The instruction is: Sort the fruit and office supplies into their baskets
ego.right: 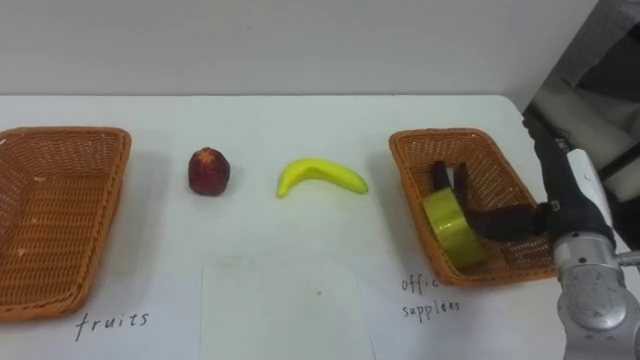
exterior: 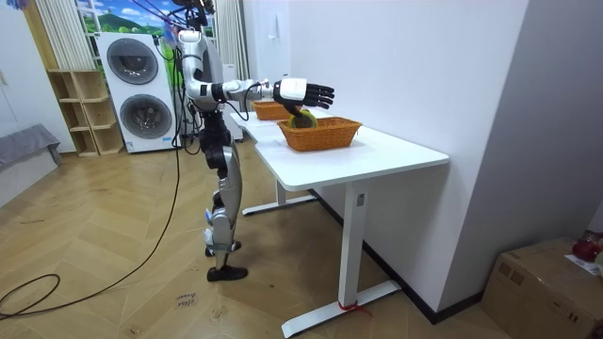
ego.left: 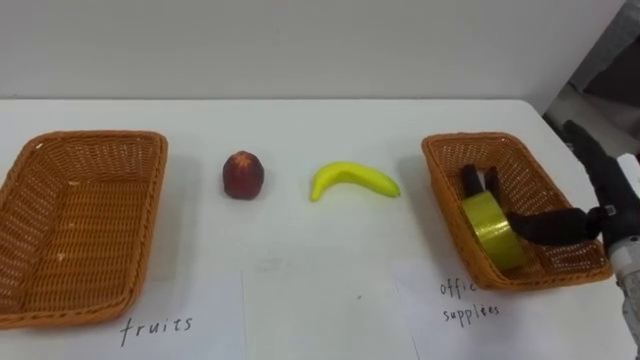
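Tape roll [ego.left: 492,228]: one is seen, yellow-green and glossy, stood on edge and tilted inside the right-hand basket [ego.left: 470,138], at the lower right of the frame.
Dark item [ego.left: 478,180]: one is seen just behind the roll in the same basket; its kind cannot be told.
Banana [ego.left: 352,180]: one is seen, bright yellow and curved, laid on the white table [ego.left: 300,120] just right of the frame's centre, apart from both baskets.
Red fruit [ego.left: 243,175]: one is seen, round and dark red, set upright left of the banana.
Baskets: two are counted, both brown wicker; the left-hand basket [ego.left: 90,137] is seen at the left edge of the frame.
Labels: two handwritten ones are counted, one below each basket.
Right hand [ego.left: 612,200]: held over the right rim of the right-hand basket, its fingers straight and spread; its dark thumb is stretched across to the tape roll.
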